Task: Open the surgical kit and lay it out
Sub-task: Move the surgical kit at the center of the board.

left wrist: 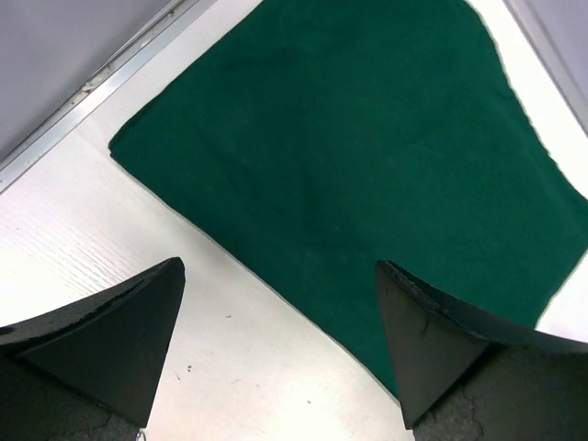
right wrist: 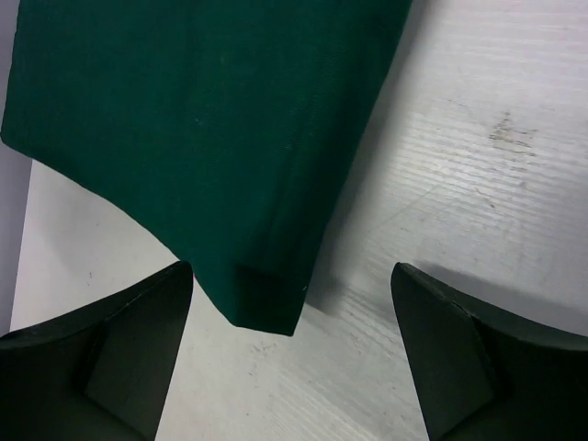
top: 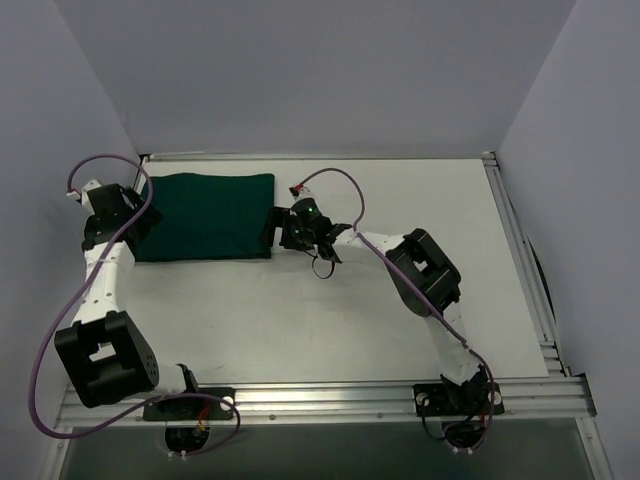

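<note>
Left gripper [left wrist: 277,265]: my 2 fingers [left wrist: 110,349] stand wide apart and grip nothing. They hang over the left end of the dark green cloth wrap [top: 205,215]. The near-left edge of the wrap runs on a slant between my fingertips, with bare white table [top: 400,320] on the near side.

Right gripper [right wrist: 292,268]: my 2 fingers [right wrist: 459,358] are likewise spread wide, with nothing held. The near-right corner of the wrap sits between them, closer to my left finger. A folded, layered edge shows at that corner. I cannot tell whether either gripper touches the cloth.

Cloth wrap: folded shut into a flat rectangle. It lies on the far left part of the table. Its far-left corner sits near the metal rail [left wrist: 92,87] at the table edge. My 2 grippers stand at its opposite ends.
</note>
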Motion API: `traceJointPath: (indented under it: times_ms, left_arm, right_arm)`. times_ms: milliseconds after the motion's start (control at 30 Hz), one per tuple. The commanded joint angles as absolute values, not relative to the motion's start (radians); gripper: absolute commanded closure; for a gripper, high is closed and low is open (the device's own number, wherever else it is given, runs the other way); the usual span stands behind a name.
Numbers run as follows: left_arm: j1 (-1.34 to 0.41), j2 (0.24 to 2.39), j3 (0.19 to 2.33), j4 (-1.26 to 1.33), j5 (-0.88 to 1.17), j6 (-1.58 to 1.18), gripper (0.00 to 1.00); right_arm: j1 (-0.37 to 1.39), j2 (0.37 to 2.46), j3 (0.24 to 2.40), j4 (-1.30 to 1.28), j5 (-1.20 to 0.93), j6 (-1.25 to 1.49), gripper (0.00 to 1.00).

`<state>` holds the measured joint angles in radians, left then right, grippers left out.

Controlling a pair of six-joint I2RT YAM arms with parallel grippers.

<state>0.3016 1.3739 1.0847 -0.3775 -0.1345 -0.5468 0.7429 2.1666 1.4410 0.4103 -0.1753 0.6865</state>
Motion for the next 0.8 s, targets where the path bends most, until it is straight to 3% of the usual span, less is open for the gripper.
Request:
traceJointPath:
  times_ms: [0,267,767]
  left_arm:
    - [0.340,1.443,1.095,-0.311,-0.129,-0.571,0.06]
    - [0.359,1.578,1.154,-0.261,-0.159,-0.591,0.06]
    - [0.410,1.692,1.063,-0.094,-0.253,-0.678,0.00]
  right_arm:
    - [0.753,2.197,1.515,0.449,-0.209,0.696,0.16]
    - [0.765,2.275,1.578,0.445,-0.268,0.692,0.27]
    - [0.764,2.322,1.605,0.436,-0.319,0.680,0.66]
